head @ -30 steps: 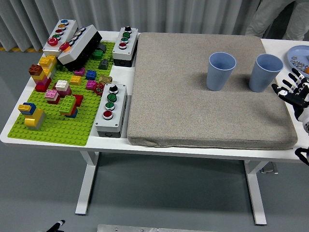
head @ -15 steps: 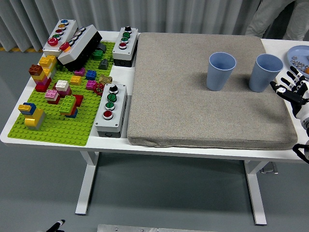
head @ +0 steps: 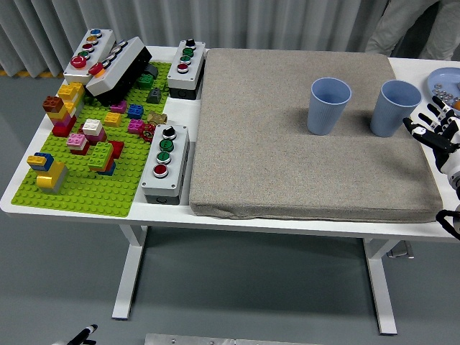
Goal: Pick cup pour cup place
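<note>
Two blue cups on a big grey mat (head: 302, 144), both standing up, mouths open to the top. Left cup (head: 329, 106) near the middle of the mat's far half. Right cup (head: 397, 108) close to the mat's right edge, well apart from the left one. Nothing to be seen inside them from here.

Right hand (head: 434, 129) coming in from the right side, just beside the right cup but not touching it. Fingers (head: 417, 123) spread apart, pointing up and toward the cup, holding nothing. Black fingers with white joints. Left hand just showing at the bottom edge, lower left.

Grey mat covering most of the white desk (head: 180, 213). Light blue plate (head: 445, 83) at the far right, partly cut off, with small bits in it, too small to tell.

Green brick board (head: 93, 190) on the left part of the desk, with many little bricks (head: 90, 140) in yellow, red, pink, blue and white stuck on top. Grey button box (head: 164, 162) between the board and the mat, with black, green and red buttons. Another button box (head: 186, 66) further back beside the mat. One more button box (head: 89, 55) at the far left corner, with a black box (head: 122, 68) leaning next to it.

Part of a person (head: 417, 25) in light clothes standing behind the desk at the top right.
</note>
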Tool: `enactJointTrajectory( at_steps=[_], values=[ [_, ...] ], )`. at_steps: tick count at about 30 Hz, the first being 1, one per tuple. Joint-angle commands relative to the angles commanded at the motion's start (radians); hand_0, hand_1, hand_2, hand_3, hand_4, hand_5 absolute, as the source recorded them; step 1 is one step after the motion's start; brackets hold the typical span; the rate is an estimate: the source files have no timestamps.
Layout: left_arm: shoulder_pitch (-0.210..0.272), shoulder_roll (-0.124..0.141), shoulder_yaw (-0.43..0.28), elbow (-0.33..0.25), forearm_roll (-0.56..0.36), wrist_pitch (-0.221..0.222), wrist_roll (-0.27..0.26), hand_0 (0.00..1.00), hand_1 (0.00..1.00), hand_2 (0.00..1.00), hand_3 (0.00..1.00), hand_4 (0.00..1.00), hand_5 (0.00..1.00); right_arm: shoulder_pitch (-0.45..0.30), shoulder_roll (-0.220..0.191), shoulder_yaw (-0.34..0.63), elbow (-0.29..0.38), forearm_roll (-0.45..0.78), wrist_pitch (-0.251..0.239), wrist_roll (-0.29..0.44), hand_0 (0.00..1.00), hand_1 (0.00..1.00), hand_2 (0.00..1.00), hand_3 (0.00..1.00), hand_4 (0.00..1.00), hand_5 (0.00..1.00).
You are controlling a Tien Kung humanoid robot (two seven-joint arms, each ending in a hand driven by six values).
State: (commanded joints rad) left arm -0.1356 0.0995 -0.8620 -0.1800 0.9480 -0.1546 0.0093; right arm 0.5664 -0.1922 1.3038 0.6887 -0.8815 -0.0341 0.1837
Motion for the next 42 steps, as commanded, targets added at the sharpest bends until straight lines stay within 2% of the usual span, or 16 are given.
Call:
enactJointTrajectory(
  at_steps=[42],
  values=[
    [0.000, 0.004, 0.011, 0.000, 0.003, 0.000, -0.002, 0.885, 0.838, 0.893, 0.798, 0.667, 0.998, 0.050, 0.012, -0.022, -0.087, -0.001, 0.028, -0.010, 0.887, 0.866, 0.933, 0.938, 0.808, 0.210]
  ],
)
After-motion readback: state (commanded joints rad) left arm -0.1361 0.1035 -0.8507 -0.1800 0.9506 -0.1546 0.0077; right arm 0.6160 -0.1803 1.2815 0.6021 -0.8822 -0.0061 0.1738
